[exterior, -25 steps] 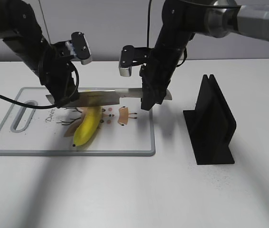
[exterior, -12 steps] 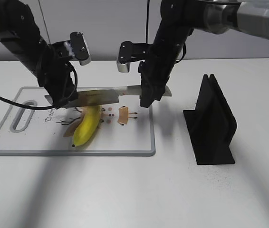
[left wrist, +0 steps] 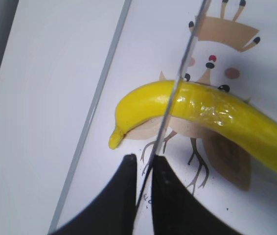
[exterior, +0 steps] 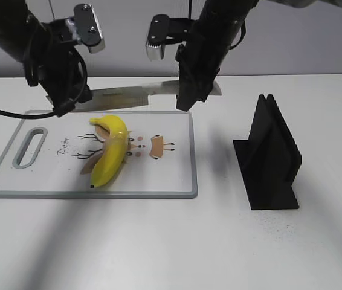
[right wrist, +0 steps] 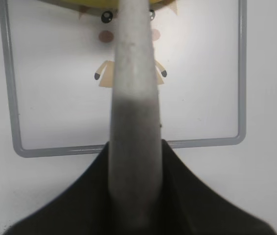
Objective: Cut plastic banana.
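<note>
**Knife held by both grippers above the banana**

The left gripper (exterior: pixel 68 109) pinches the blade tip of the knife (exterior: pixel 136 94) between narrow fingers (left wrist: pixel 124 191). The right gripper (exterior: pixel 189 99) clamps the handle (right wrist: pixel 132 127). The plastic banana (exterior: pixel 112 151) lies uncut on the cutting board (exterior: pixel 171 181). Only the exterior view shows the black knife stand (exterior: pixel 269 154). The right wrist view cuts off most of the banana.

Banana (right wrist: pixel 124 4) mostly beyond right wrist view's top edge.
</note>
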